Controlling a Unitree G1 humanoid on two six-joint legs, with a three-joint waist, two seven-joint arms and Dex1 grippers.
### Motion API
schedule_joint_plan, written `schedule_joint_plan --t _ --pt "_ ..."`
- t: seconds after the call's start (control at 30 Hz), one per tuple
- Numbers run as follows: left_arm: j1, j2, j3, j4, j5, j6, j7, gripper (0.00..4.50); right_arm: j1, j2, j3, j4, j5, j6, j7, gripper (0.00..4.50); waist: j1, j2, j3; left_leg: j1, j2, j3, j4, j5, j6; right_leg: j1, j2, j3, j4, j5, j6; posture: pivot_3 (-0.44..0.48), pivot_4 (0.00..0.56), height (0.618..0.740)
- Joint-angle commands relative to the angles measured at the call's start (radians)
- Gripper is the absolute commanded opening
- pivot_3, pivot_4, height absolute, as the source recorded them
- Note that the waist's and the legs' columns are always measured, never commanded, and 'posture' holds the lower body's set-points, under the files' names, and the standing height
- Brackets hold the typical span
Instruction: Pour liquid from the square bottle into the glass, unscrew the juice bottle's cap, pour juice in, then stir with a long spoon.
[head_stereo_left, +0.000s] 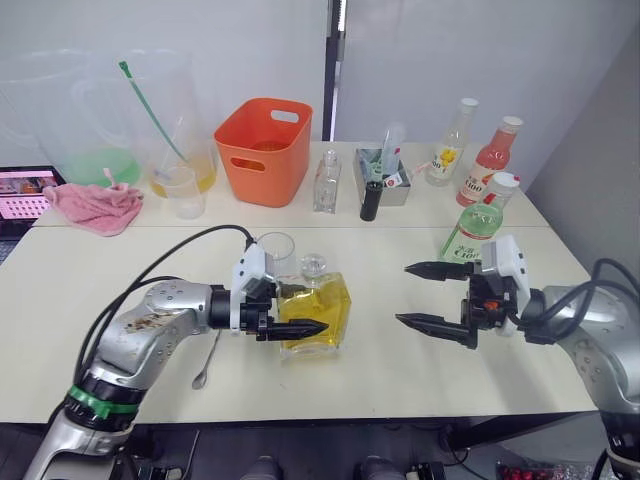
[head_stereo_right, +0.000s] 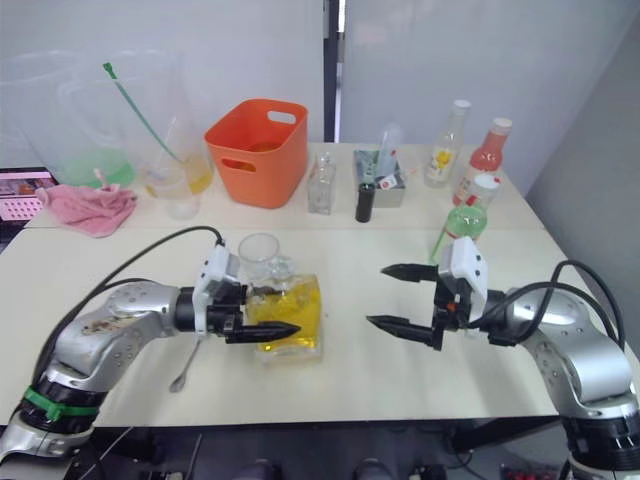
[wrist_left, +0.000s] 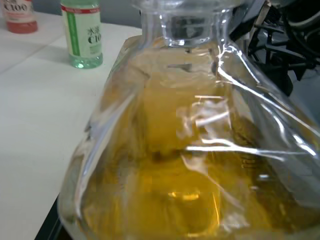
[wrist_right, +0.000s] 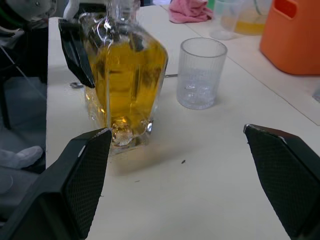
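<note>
Over the desk (head_stereo_left: 100, 270) to my left, my left tool (head_stereo_left: 290, 318) is gripping the squat square glass bottle of yellow liquid (head_stereo_left: 318, 312), which is held just off the surface, a little tilted. Just behind it, the small clear straight-sided glass (head_stereo_left: 277, 254) is sitting, and the long thin silver spoon (head_stereo_left: 208, 362) is lying beneath my left forearm. Further right, my right tool (head_stereo_left: 420, 295) is hovering with its fingers spread wide, holding nothing. Beside it, the tall pale-green juice bottle (head_stereo_left: 482, 226) with its small white cap (head_stereo_left: 502, 181) is standing.
</note>
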Motion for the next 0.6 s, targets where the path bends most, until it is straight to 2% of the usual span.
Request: schedule_joint_plan --t 0.03,0.23,0.4,0.47,0.53,0.6 --pt "-0.042 -0.018 -0.002 0.059 0.062 -0.17 -0.102 2.81 0.026 -0.016 -0.049 -0.071 0.034 0.012 -0.028 4.5 0.0 0.0 0.0 0.0 0.0 0.0 0.0 0.0 0.0 0.0 0.0 0.0 0.0 0.0 0.0 0.0 0.15 0.74" --pt "-0.049 -0.044 -0.007 0.172 0.138 -0.292 -0.16 2.81 0.056 -0.021 -0.071 -0.102 0.048 0.02 -0.056 4.5 0.006 0.001 0.001 -0.001 0.0 0.0 0.005 0.0 0.001 0.002 0.0 0.0 0.0 0.0 0.0 0.0 0.15 0.74" --pt "-0.017 -0.046 -0.004 0.175 0.149 -0.31 -0.176 2.81 0.053 -0.025 -0.064 -0.099 0.051 0.013 -0.064 4.5 0.003 0.001 0.0 0.0 0.001 0.0 0.006 0.0 0.001 0.003 0.001 0.001 0.001 0.0 0.0 0.0 0.15 0.74" --pt "-0.01 -0.049 0.003 0.169 0.146 -0.303 -0.163 3.87 0.042 -0.026 -0.056 -0.089 0.049 0.01 -0.06 4.5 0.004 0.001 0.0 0.0 0.001 0.0 0.006 0.0 0.001 0.003 0.001 0.001 0.002 0.0 0.0 0.0 0.15 0.74" --pt "-0.002 -0.058 0.01 0.159 0.142 -0.291 -0.144 4.46 0.027 -0.025 -0.041 -0.081 0.048 0.008 -0.052 4.5 0.005 0.001 0.0 0.0 0.001 0.0 0.007 0.0 0.001 0.003 0.001 0.001 0.002 0.0 0.0 0.0 0.15 0.74" --pt "0.012 -0.06 0.014 0.138 0.142 -0.284 -0.133 4.46 0.011 -0.02 -0.029 -0.075 0.048 0.008 -0.049 4.5 0.005 0.001 0.0 0.0 0.001 0.0 0.007 0.0 0.001 0.003 0.001 0.001 0.002 0.0 0.0 0.0 0.15 0.74"
